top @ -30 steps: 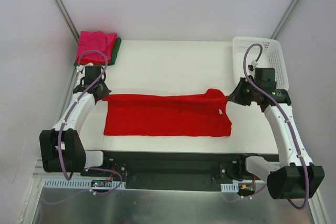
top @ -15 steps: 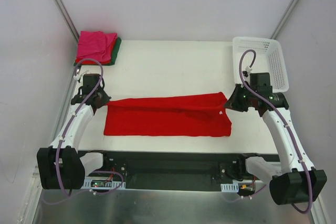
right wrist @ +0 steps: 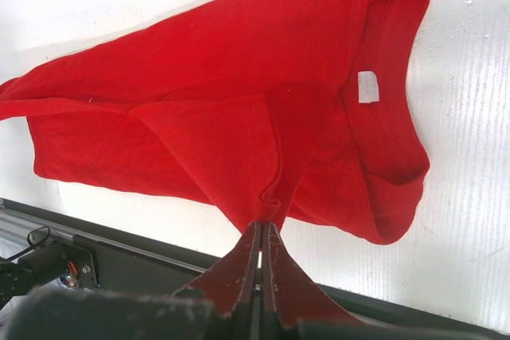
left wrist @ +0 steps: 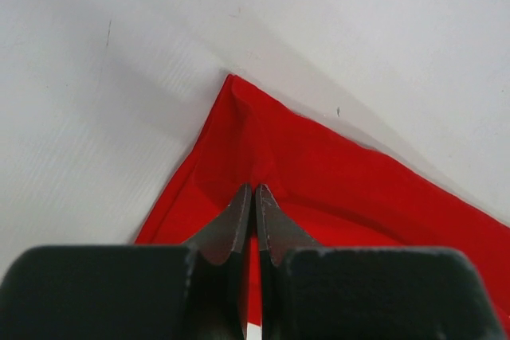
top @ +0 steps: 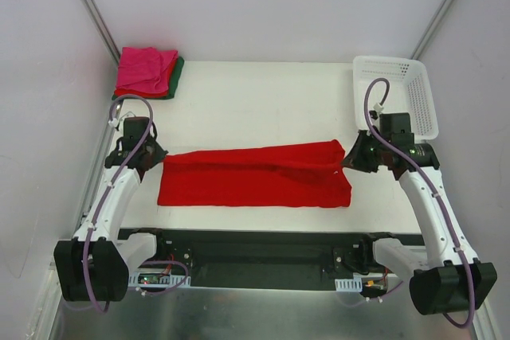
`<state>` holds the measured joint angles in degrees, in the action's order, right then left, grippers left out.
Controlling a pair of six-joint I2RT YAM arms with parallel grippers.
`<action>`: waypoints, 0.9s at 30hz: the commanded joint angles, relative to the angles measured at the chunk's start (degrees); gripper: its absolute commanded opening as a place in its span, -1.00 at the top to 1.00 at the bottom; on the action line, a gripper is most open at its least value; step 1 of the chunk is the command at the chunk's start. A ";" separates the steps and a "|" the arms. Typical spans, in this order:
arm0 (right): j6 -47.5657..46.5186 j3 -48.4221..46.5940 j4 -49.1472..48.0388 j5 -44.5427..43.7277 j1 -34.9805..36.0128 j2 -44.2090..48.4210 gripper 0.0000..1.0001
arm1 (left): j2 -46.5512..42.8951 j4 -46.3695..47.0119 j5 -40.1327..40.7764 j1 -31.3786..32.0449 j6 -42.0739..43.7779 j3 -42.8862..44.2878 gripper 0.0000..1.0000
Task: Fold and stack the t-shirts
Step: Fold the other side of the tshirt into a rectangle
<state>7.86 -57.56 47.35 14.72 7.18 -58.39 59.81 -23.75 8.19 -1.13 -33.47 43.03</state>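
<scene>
The red t-shirt lies stretched crosswise on the middle of the white surface, well apart from the folded pink and green shirts stacked at the far left corner. The left pincer is clamped on its far left corner and the right pincer on cloth at the collar end. This looks like a lengthwise fold. Next, both ends should travel evenly toward the near hem before the pincers release.

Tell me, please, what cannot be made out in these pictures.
Top external: the folded stack; the pink t-shirt on top hides how many lie beneath.
Right wrist: the neck label on the red t-shirt is too small to read.
Left wrist: the left gripper hides the cloth it pinches; frame edges cut the red t-shirt off.
</scene>
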 commanded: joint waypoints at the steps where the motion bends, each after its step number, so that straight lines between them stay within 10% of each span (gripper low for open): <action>1: -0.83 -2.29 2.30 -1.71 0.38 1.61 0.98 | -1.98 -3.58 2.97 -0.02 0.25 1.97 1.00; 27: -1.00 -8.80 5.99 -6.46 0.38 6.45 0.98 | -6.90 -8.07 2.36 -0.02 1.48 2.77 1.00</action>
<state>7.42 -63.02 50.96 10.83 7.22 -53.28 54.48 -30.83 9.56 -1.13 -33.39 43.62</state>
